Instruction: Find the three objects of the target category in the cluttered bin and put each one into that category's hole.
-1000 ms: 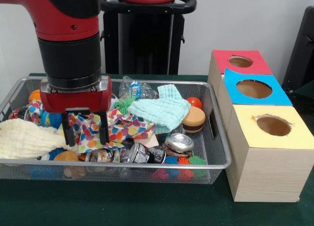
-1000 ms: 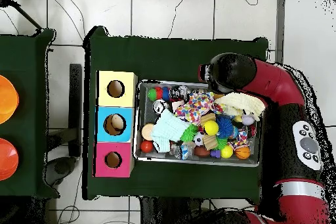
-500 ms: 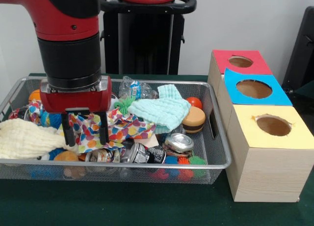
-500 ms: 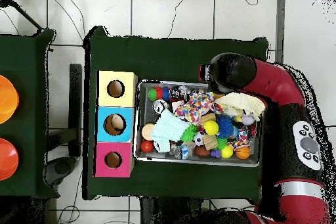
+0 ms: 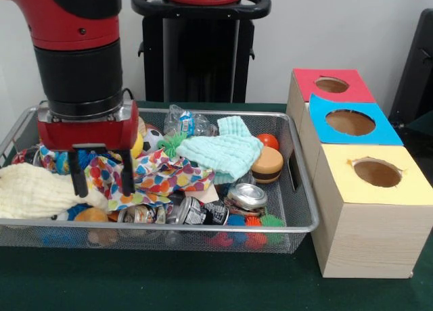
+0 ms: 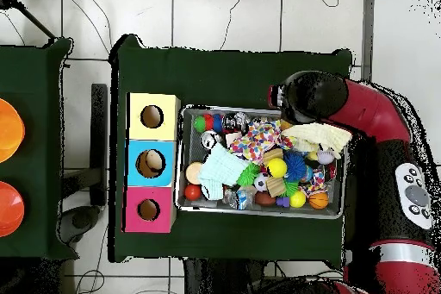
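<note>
- Gripper [image 5: 99,179] hangs from the red and black arm [image 5: 78,47] over the bin's left end in the front view, its two dark fingers [image 5: 126,176] spread apart with nothing between them, their tips just above the polka-dot cloth [image 5: 162,178] and the cream cloth [image 5: 34,191].
- Wire mesh bin [image 5: 306,209] sits on the green table [image 5: 203,284], crammed with toys, cloths and cans.
- Three wooden boxes stand in a row just beside the bin's right end: the yellow-topped box [image 5: 375,209] nearest the camera, the blue-topped box [image 5: 352,124] in the middle, the red-topped box [image 5: 331,86] farthest, each with a round hole in its top.
- Cream cloth lies draped at the bin's left front; in the overhead view it [image 6: 316,138] lies next to the arm.
- Mint green cloth [image 5: 223,152] lies folded near the bin's middle, touching the toy burger [image 5: 267,165].
- Polka-dot cloth is crumpled between the cream and mint cloths.
- Crushed cans [image 5: 196,211] lie along the front wall, with a silver round lid [image 5: 247,195] beside them.
- Orange ball [image 5: 268,140] rests behind the burger.
- Which category is the target cannot be told.
</note>
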{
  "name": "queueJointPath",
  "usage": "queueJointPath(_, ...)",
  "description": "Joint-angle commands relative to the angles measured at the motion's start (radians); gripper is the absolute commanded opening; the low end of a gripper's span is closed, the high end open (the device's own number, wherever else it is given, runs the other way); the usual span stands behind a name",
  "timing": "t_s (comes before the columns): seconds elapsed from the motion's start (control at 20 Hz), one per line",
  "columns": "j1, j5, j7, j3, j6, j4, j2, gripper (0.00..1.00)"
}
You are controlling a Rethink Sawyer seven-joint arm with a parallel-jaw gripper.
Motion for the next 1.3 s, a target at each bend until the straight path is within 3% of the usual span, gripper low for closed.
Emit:
queueJointPath(0.05,-0.069,0.01,-0.067,0.063,0.128,0.01,-0.015,1.0)
queueJointPath(0.5,-0.086,-0.002,-0.082,0.082,0.143,-0.01,0.0,1.0)
queueJointPath(1.3,-0.058,-0.011,-0.017,0.072,0.046,0.05,-0.007,1.0)
